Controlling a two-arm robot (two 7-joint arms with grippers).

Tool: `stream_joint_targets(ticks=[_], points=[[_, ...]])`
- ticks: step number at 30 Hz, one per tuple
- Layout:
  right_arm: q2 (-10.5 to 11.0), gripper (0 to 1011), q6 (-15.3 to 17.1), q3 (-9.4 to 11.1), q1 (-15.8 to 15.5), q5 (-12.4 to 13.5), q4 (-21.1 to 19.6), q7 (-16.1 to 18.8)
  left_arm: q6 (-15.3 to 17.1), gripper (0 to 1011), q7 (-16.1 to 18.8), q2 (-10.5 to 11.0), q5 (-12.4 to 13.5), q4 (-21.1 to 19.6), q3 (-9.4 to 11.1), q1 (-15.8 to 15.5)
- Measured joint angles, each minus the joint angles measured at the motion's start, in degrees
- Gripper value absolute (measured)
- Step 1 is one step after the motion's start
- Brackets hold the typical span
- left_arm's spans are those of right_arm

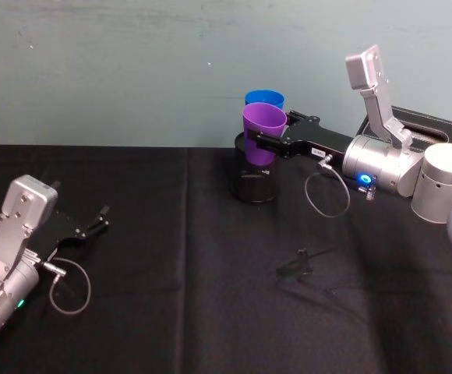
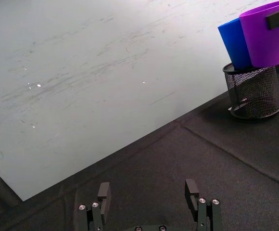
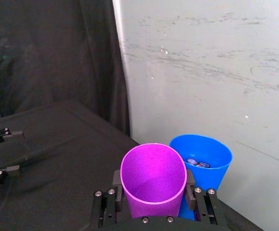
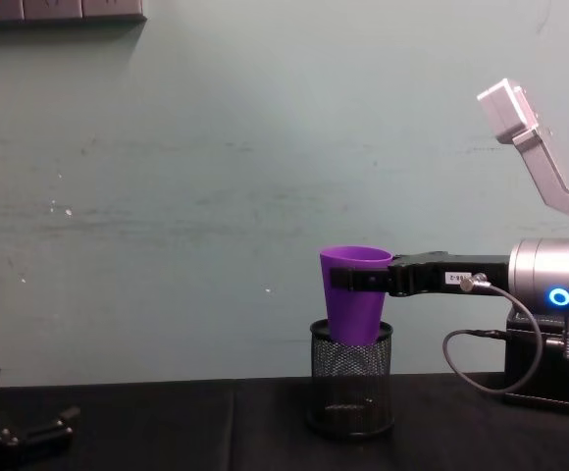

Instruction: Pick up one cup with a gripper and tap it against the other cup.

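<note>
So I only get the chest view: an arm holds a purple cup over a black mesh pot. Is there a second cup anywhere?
Observer: Yes. The head view shows a blue cup standing right behind the purple cup that the right end effector grips, so it is hidden from you.
Operator: And the arm low at my left edge, is it holding anything?
Observer: No. The left wrist view shows the left end effector open and empty, low over the black table.

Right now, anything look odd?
The blue cup leans inside the black mesh holder instead of standing free, with small shiny items in it. The right gripper holds the purple cup beside it; left gripper parked open.
</note>
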Motion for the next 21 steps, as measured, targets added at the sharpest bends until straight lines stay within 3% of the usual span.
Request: stream_joint_targets(ticks=[11,17,21], points=[[0.0,731,0.0,0.0,0.0,0.0,0.0,0.01,0.0,1012,0.0,0.0,0.0,0.0,0.0,0.0],[-0.64,731,-0.61,0.26,1.32,-0.48,2.12,1.36,0.0,1012,0.0,0.0,0.0,0.0,0.0,0.0],[-0.08,731,0.38,0.49,0.5,-0.97,-0.04,2.24,0.0,1011,0.0,0.0,0.0,0.0,0.0,0.0]])
